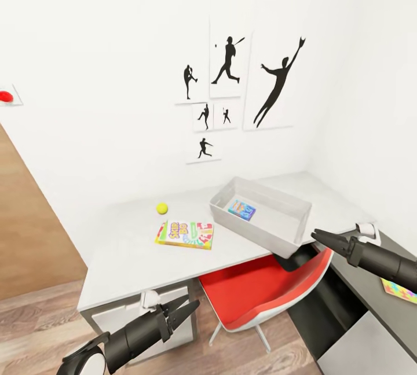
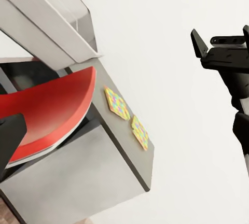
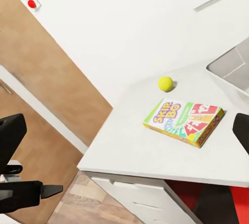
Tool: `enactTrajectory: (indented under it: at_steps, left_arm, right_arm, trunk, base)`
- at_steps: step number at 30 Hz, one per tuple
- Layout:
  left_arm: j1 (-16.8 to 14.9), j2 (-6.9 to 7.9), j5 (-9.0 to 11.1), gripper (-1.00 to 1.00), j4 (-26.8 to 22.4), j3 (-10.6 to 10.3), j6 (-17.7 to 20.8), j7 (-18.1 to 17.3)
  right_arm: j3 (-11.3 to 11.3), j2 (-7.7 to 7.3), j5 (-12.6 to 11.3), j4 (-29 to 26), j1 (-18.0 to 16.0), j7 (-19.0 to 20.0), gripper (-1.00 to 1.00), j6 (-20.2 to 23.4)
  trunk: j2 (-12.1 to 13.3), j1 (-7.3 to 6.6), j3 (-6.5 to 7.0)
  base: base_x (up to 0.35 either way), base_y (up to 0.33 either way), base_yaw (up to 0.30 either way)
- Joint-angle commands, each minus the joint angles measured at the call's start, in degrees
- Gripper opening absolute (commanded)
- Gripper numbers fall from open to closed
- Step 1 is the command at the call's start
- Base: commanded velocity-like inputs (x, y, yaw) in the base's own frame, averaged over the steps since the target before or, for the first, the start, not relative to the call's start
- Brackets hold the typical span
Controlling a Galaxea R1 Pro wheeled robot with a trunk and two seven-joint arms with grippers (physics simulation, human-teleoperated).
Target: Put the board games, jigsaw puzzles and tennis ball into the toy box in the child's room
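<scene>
Head view: both claws spread, empty; toy box point(image 1: 263, 216) overhangs surface point(image 1: 127, 253) edge, nudge risks tipping it onto red chair point(image 1: 260, 291).

Child's room: baseball silhouette pictures point(image 1: 231, 68), desk point(image 1: 124, 253) with games.

jigsaw puzzle point(image 1: 401, 292): cut by frame edge | toy box point(image 1: 262, 214): overhang hides part of table edge

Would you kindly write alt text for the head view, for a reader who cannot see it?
A grey toy box holding a small blue board game sits on a pale table, beside a Skip-Bo box and a tennis ball. Two dark grippers reach in.
</scene>
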Motion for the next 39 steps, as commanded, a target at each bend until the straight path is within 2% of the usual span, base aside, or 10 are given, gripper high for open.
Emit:
enactTrajectory:
  at_steps: [1,11,21,27,39]
  left_arm:
    - [-0.01,0.04,0.53,1.0,-0.04,-0.03,0.42,0.12]
    - [0.01,-0.02,0.57,1.0,-0.02,-0.13,0.47,0.09]
    - [-0.02,-0.15,0.46,1.0,-0.02,-0.09,0.49,0.48]
    - [-0.02,-0.22,0.83,1.0,-0.01,-0.3,0.68,3.88]
    - [-0.13,-0.22,1.27,1.0,-0.01,-0.6,0.62,6.31]
  right_arm:
    - [0.07,0.09,-0.11,0.0,-0.04,0.0,1.0,0.35]
    - [0.55,0.69,0.07,0.0,-0.03,-0.71,1.0,0.1]
    - [2.98,0.91,0.15,0.03,0.03,-2.81,1.0,-0.04]
    - [4.27,0.93,0.17,0.05,0.05,-3.38,1.0,-0.02]
    - [4.33,0.97,0.16,0.31,0.06,-3.84,1.0,-0.11]
  trunk:
    - [-0.11,0.04,-0.01]
    - [-0.11,0.04,0.95]
    - [-0.11,0.04,1.9]
    - [-0.11,0.04,2.47]
    - [-0.11,0.04,3.09]
  base:
    - [0.0,0.0,0.0]
    - [0.0,0.0,0.0]
    - [0.0,0.0,0.0]
    - [0.0,0.0,0.0]
    - [0.0,0.0,0.0]
